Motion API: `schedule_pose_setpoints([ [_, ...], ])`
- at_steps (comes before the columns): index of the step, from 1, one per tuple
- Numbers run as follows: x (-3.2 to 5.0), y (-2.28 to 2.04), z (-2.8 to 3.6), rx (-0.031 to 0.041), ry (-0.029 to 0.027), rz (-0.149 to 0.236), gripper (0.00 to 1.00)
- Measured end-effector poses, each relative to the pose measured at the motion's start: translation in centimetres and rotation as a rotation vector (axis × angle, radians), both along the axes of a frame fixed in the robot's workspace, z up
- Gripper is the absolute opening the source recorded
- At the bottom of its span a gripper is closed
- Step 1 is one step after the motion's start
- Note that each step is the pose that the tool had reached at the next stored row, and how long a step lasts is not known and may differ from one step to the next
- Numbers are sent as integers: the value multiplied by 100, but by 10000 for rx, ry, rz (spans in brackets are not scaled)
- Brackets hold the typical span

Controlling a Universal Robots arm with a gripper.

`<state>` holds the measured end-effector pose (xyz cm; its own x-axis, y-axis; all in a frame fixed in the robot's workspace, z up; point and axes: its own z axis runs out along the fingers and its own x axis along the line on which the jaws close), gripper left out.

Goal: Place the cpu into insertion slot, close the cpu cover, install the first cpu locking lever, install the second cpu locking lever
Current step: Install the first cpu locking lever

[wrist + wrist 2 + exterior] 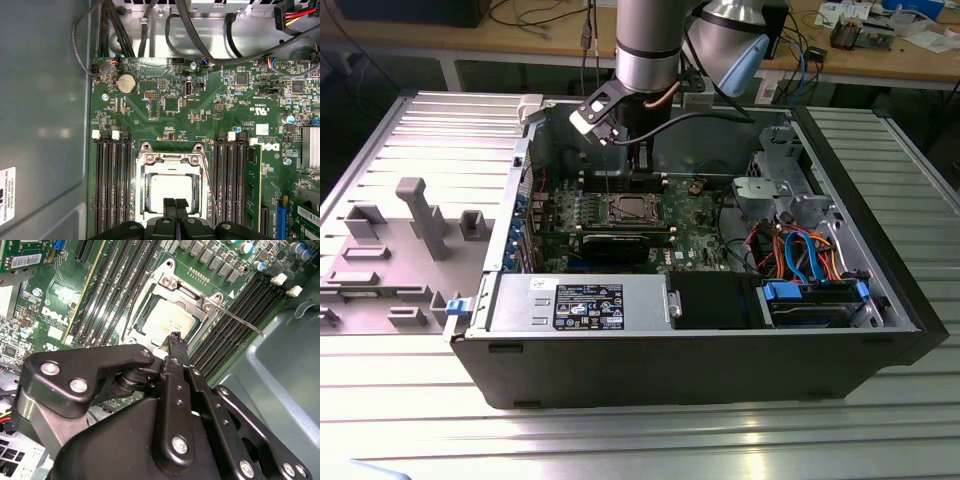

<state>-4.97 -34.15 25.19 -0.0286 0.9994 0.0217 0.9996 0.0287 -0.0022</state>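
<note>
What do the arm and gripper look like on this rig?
The arm is a silver-grey cylinder with a light-blue joint cap. A black cable loops off the wrist beside a pale camera bracket. The gripper is matte black, with flat linkage bars pinned by silver screws, narrowing to two slim black fingertips.

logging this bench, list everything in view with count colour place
computer case: one, black, open on the metal table
circuit board: one, green, inside the case
memory slots: two banks, black, flanking the socket
insertion slot: one, silver-rimmed, between the memory slots
cpu: one, silver-grey, seated in the slot
cpu cover: one, silver frame, around the cpu
power box: one, grey, case's near edge
cables: several, orange and blue, exterior view's right
fixture: one, grey, exterior view's left
gripper: one, black, shut, over the cpu's edge
</note>
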Motion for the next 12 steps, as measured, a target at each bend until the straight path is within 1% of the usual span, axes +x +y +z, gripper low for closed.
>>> schedule_pose_setpoints([
  [12, 0, 0, 0, -1, -1, 45, 11],
])
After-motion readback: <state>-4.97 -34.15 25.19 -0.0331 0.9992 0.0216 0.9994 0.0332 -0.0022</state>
